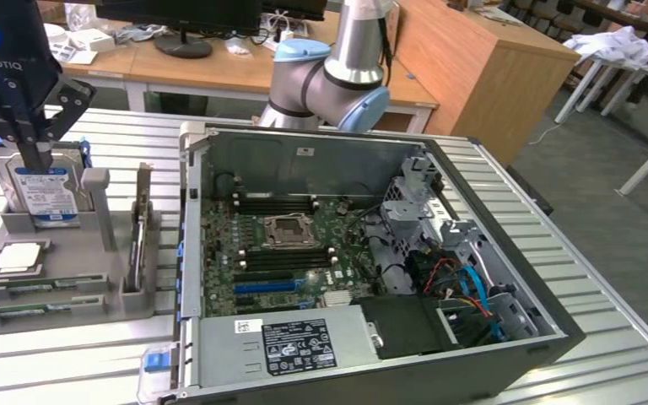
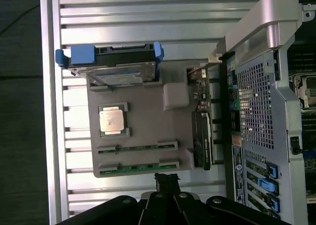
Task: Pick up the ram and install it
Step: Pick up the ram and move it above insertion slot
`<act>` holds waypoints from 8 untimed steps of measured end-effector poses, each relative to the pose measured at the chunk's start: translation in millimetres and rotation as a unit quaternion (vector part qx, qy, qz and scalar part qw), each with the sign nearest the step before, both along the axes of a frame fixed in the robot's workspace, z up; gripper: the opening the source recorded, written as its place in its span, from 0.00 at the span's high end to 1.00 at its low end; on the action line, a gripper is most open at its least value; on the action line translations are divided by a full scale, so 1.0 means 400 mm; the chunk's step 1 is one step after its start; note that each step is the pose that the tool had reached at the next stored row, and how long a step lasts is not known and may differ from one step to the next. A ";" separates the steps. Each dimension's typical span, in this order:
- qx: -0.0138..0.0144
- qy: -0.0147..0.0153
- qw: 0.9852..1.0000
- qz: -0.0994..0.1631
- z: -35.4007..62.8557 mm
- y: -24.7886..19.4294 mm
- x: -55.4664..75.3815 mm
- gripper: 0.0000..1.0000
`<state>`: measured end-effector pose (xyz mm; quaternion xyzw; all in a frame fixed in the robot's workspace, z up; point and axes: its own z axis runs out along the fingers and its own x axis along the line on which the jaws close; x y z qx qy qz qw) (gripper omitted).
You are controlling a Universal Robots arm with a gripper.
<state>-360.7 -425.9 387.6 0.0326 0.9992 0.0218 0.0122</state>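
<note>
In the exterior view, the gripper (image 1: 38, 162) hangs over the gray tray (image 1: 99, 304) on the exterior view's left, fingers together and holding nothing. The ram (image 1: 31, 289) stands on edge in a tray slot, beside a second stick (image 1: 26, 310), near the open computer case (image 1: 526, 337).

In the wrist view, the closed gripper (image 2: 166, 178) sits just past the tray (image 2: 148, 116) edge nearest the ram (image 2: 138, 147).

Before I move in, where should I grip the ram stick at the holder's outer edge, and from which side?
Probably mid-length on the ram, coming straight down, pinching across its thin width. It seems to stand on edge in the gray holder, whose brackets cover both ends, leaving the middle bare.
</note>
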 end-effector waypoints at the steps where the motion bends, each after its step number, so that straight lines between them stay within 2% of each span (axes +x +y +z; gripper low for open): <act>1: 0.000 0.000 1.000 0.004 0.000 0.000 0.000 0.89; 5: 0.000 0.000 1.000 0.030 0.000 0.000 0.000 0.89; 8: 0.000 0.000 0.998 0.056 -0.001 0.000 0.000 0.89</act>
